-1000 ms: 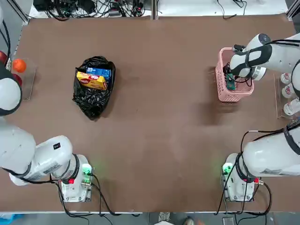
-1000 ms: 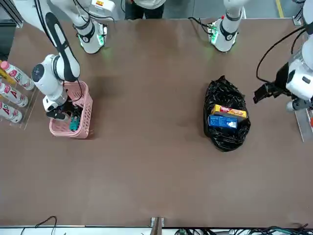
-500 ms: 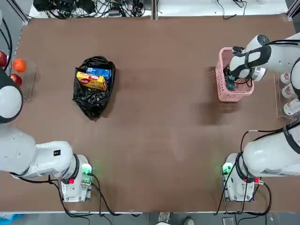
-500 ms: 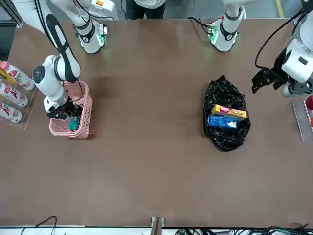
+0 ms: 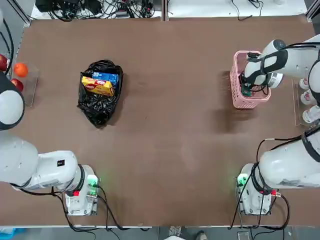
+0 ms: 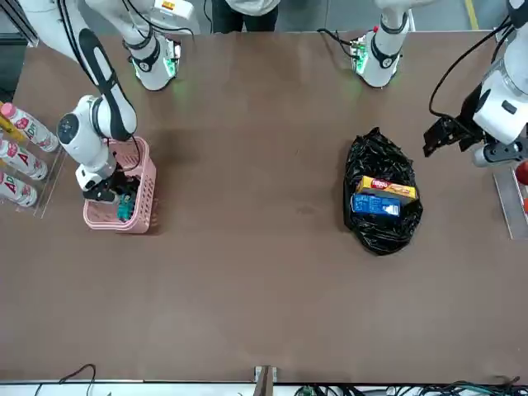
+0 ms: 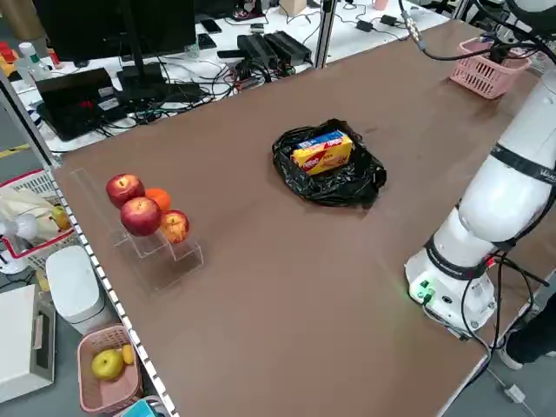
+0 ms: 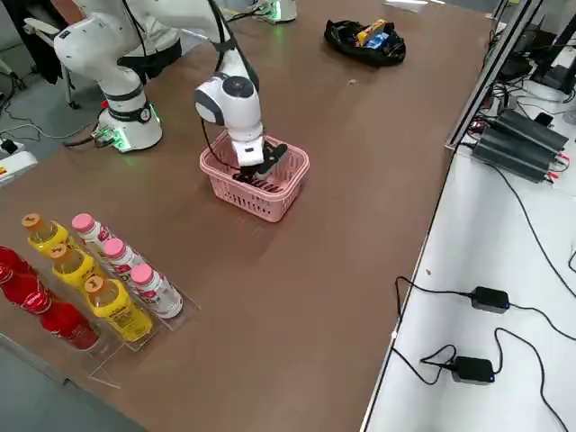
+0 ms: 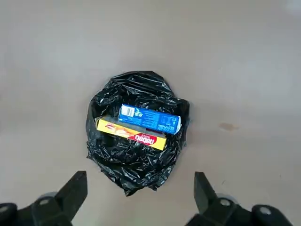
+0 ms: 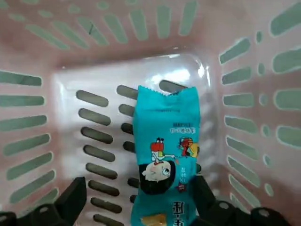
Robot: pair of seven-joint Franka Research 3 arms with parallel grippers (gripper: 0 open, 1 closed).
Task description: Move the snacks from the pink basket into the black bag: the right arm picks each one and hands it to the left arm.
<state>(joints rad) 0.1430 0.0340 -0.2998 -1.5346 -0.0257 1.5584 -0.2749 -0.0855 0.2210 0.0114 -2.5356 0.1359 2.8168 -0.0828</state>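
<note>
Lighting: even, bright, overhead. My arms cast soft shadows on the table (image 5: 170, 150). Glare whitens the basket floor (image 10: 178, 75) ahead of my right fingers.

Right end effector (image 10: 136, 197) points down, spread; left end effector (image 9: 141, 193) hovers, spread.

Brown table (image 5: 170, 130); cables (image 5: 95, 7) along far edge; grey floor (image 7: 26, 382).
</note>
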